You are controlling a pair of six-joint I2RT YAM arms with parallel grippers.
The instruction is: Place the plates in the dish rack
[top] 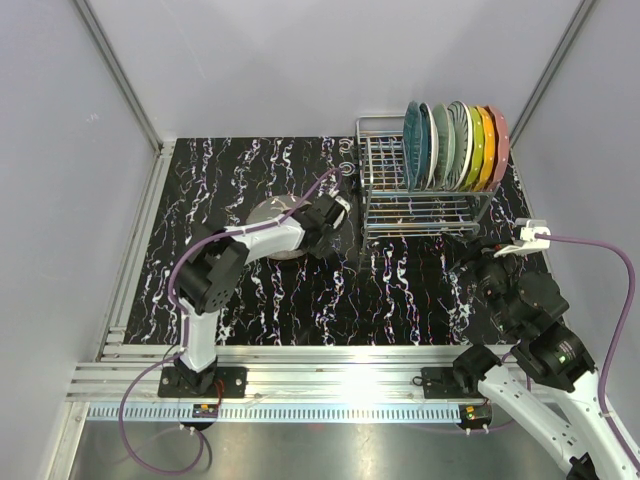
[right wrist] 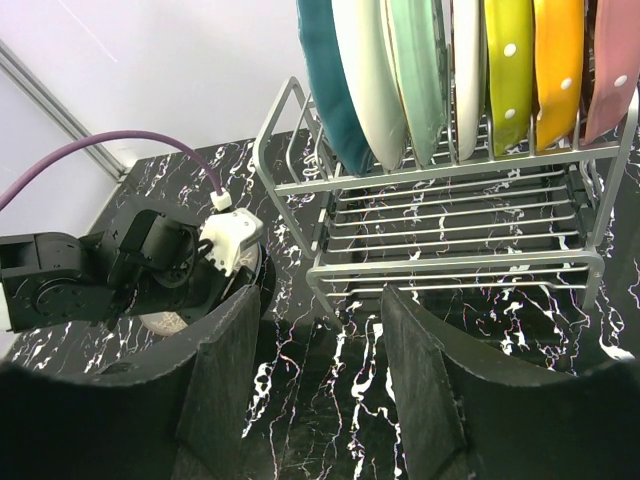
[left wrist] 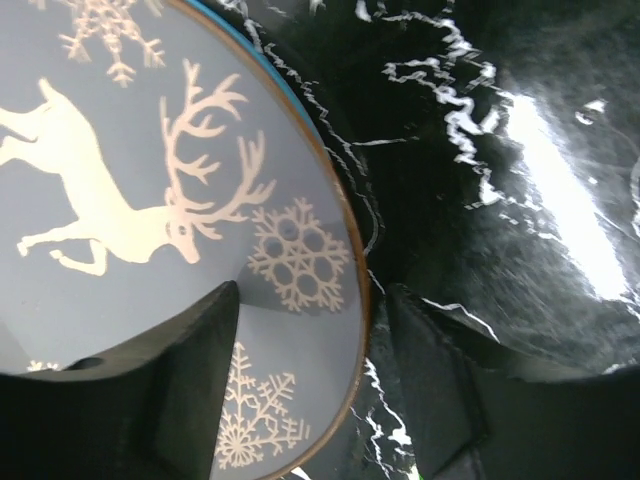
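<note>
Left jaws gape astride the rim of the reindeer plate (left wrist: 150, 200)

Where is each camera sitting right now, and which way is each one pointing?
Top external: high behind the bases, looking down on the table, dish rack, left arm and right arm.
Left wrist: close above the deer plate, looking down; the open left claw straddles its rim.
Right wrist: near-right of the table, facing the rack and its standing plates; the open right claw shows at the bottom.
Shared: top external and right wrist both show the rack and the left arm.
</note>
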